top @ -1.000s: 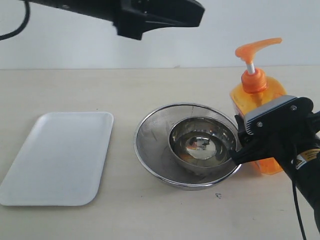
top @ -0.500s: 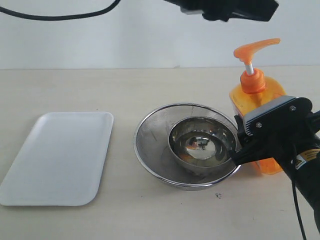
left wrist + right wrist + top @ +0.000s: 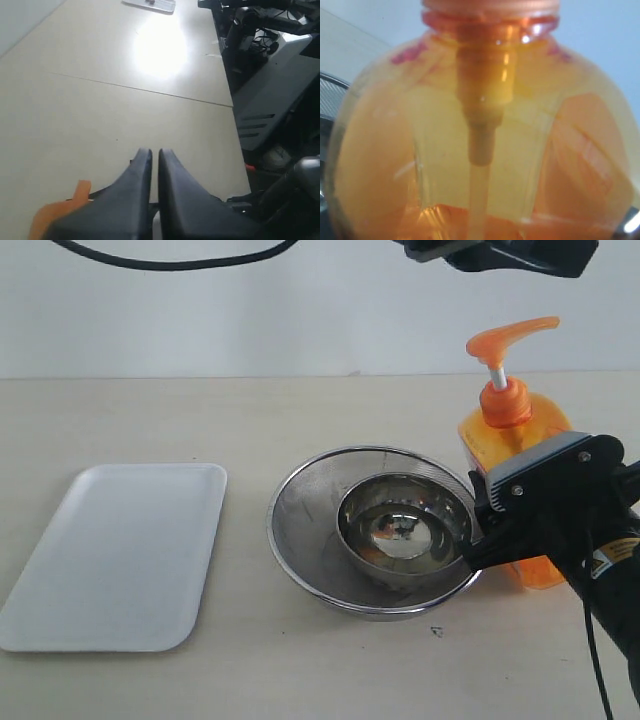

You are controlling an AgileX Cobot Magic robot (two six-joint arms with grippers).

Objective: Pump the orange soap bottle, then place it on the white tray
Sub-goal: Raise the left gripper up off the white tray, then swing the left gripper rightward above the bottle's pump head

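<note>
Right gripper (image 3: 497, 530): jaws clamped on the bottle's body, at 4 o'clock on the desk (image 3: 300, 410).
Orange soap bottle (image 3: 520, 432): upright, just beside the strainer at its 3 o'clock.
Strainer (image 3: 300, 525): steel bowl (image 3: 405, 530) nested inside.
White tray (image 3: 110, 560): flat at the strainer's 9 o'clock, well apart from the bottle.
Left gripper (image 3: 154, 156): jaws held together, high over the pump head.

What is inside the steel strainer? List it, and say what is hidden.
A smaller shiny bowl sits inside the strainer. Its bottom shows blurred reflections. The mesh under the bowl is covered, so anything beneath it cannot be seen.
</note>
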